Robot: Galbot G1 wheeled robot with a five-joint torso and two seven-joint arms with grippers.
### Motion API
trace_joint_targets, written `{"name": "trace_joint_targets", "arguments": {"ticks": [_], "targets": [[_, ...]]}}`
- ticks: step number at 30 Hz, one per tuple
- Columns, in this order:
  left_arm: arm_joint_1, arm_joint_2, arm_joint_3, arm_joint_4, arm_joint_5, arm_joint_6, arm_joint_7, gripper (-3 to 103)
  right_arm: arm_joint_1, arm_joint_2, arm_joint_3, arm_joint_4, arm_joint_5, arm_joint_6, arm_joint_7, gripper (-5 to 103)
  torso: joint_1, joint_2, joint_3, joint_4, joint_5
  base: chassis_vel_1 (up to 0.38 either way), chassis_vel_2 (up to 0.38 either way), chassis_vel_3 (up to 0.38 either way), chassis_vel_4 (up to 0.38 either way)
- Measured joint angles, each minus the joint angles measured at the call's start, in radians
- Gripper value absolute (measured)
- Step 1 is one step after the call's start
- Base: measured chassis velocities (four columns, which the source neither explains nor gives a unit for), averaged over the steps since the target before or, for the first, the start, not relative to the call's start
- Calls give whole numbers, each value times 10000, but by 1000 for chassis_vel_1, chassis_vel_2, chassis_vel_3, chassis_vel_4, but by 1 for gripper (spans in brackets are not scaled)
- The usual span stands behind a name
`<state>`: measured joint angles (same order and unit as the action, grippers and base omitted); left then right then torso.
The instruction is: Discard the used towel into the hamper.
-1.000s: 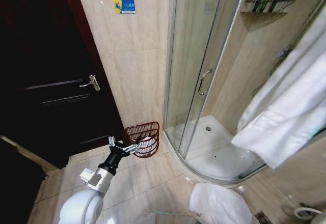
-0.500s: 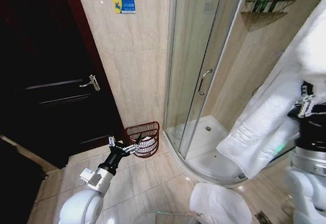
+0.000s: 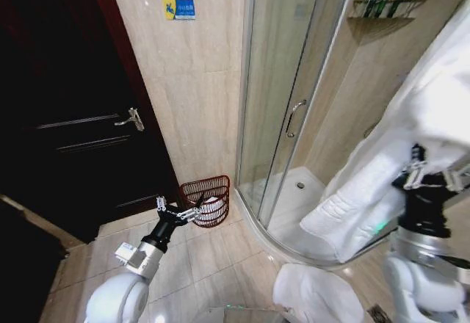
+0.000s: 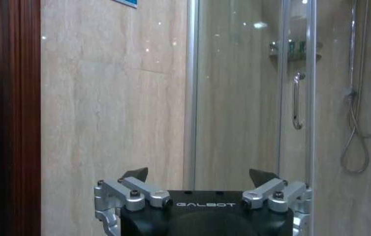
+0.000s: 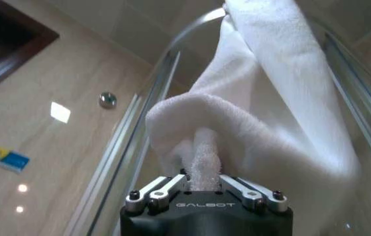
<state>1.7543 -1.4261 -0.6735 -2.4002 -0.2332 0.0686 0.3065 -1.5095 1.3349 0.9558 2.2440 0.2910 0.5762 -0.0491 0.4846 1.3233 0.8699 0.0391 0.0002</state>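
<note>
1. Tiled bathroom floor (image 3: pixel 213 257) underfoot, beige wall tiles behind, dark door (image 3: pixel 66 117) at the room's left, curved glass shower enclosure (image 3: pixel 294 110) at its right.
2. Hamper (image 3: pixel 207 200) set on the floor in the corner where the tiled wall meets the shower's curved base; something white already inside it.
3. Towel (image 3: pixel 411 147) up in the air at the right of the head view, draped long and wide, its lower hem hanging over the shower base, well apart from the hamper.
4. Right gripper (image 5: pixel 202 189) closed on a bunched fold of the towel, seen from the right wrist; only a narrow pinch of cloth between the fingers (image 5: pixel 161 187), the bulk of it billowing above and beyond.
5. Left gripper (image 3: pixel 178 213) high over the floor, in front of the hamper in the head view, fingers (image 4: pixel 135 176) spread wide, nothing between them.
6. Likely risk: so small a pinch on so large a cloth, so could slip free under its own weight on the way across.
7. Second risk: trailing hem could catch on the shower door handle (image 3: pixel 294 116) or drag along the glass edge.
8. Third risk: small basket, big towel, so may spill over the rim or tip the hamper; left gripper could be draped over on the way.
</note>
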Motion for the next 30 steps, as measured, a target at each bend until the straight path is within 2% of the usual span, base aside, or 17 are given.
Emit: {"name": "trace_joint_targets", "arguments": {"ticks": [11,18,21,23,25,30], "targets": [[0,0,0,0,0,0,0,100,-98,790,-300,122,-250,333,-246,7,0,0,0,0,-2,0,0,0,0],[0,0,0,0,0,0,0,100,-130,705,73,287,-240,466,-244,7,1,0,0,0,0,0,0,0,0],[0,0,0,0,0,0,0,100,-156,641,279,477,-140,361,-309,7,0,0,1,-2,6,0,0,0,0],[0,0,1,0,0,0,1,100,-133,567,430,906,17,229,-287,7,-1,2,-2,-1,-9,0,0,0,0],[0,0,0,0,0,0,1,100,-118,542,457,1099,70,161,-221,7,0,2,-1,0,1,0,0,0,0],[0,0,0,0,0,1,0,100,-93,345,700,1857,437,-227,-70,7,0,1,-1,0,-1,0,0,0,0]]}}
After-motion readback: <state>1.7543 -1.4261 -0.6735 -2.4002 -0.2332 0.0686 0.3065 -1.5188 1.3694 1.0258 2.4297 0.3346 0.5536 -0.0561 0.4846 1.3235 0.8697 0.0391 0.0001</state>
